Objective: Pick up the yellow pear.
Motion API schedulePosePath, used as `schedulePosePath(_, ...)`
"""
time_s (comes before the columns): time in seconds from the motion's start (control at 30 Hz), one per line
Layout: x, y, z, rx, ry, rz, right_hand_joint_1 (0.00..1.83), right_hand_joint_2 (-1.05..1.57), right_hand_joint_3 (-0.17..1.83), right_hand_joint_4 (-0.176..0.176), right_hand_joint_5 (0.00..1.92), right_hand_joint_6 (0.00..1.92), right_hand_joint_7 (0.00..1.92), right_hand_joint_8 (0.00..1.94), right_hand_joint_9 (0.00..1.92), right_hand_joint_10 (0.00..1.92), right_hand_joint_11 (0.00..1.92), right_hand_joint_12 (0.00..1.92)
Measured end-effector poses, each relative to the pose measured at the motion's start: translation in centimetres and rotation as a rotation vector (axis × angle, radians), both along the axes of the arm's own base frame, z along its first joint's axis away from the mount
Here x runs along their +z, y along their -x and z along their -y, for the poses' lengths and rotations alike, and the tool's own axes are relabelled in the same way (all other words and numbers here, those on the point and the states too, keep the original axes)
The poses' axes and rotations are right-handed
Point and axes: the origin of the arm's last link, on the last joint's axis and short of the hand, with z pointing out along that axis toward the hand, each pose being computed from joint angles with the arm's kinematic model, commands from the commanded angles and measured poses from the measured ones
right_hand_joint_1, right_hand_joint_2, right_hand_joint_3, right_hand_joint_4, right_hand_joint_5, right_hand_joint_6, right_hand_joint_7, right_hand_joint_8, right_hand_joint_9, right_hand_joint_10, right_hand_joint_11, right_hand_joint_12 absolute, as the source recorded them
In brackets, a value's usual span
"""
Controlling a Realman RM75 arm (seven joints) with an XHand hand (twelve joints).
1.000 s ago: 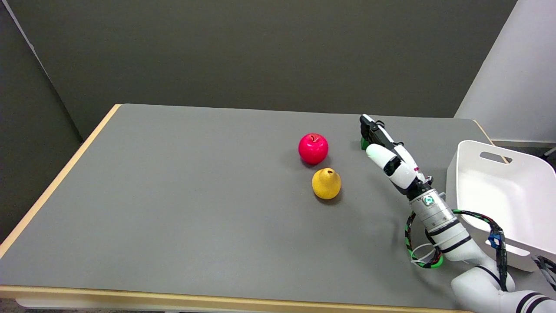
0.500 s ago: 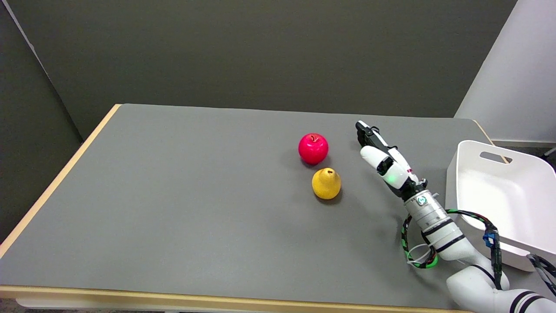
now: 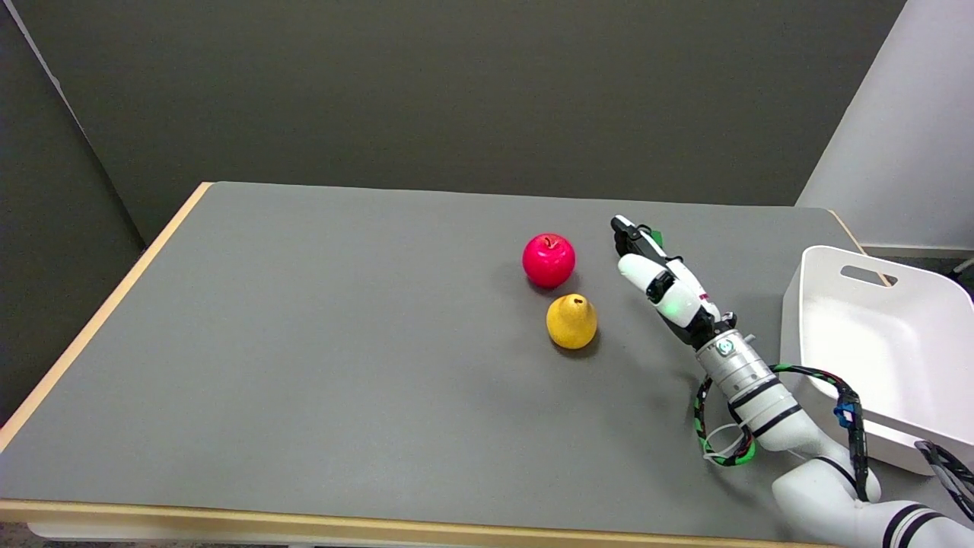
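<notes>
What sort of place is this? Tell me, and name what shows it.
Probably a robot test bench in a lab or office room, not a kitchen. A bare grey table holds only a red apple, a yellow pear, a small green block and a white bin, with plain partition walls behind and the robot's right hand reaching in.

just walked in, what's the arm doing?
The right hand is in the air to the right of the pear, fingers extended, holding nothing. The pear sits untouched on the table, just in front of a red apple. A white bin stands at the right edge. No grasp yet.
</notes>
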Motion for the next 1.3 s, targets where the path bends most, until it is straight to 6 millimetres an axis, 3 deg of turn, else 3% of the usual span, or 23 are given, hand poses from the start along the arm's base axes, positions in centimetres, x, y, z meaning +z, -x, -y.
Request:
schedulePosePath(0.17,-0.3,-0.2,0.3,-0.009,-0.005,0.009,0.2,0.76,0.89,-0.097,0.0,0.17,0.0,0.0,0.0,0.0,0.0,0.0)
schedulePosePath(0.6,-0.2,-0.8,-0.2,-0.035,-0.015,0.032,0.19,0.75,0.89,-0.097,0.0,0.17,0.0,0.0,0.0,0.0,0.0,0.0)
schedulePosePath(1.3,-0.8,0.5,-1.8,-0.109,-0.048,0.032,0.16,0.77,0.88,-0.092,0.0,0.2,0.0,0.0,0.0,0.0,0.0,0.0)
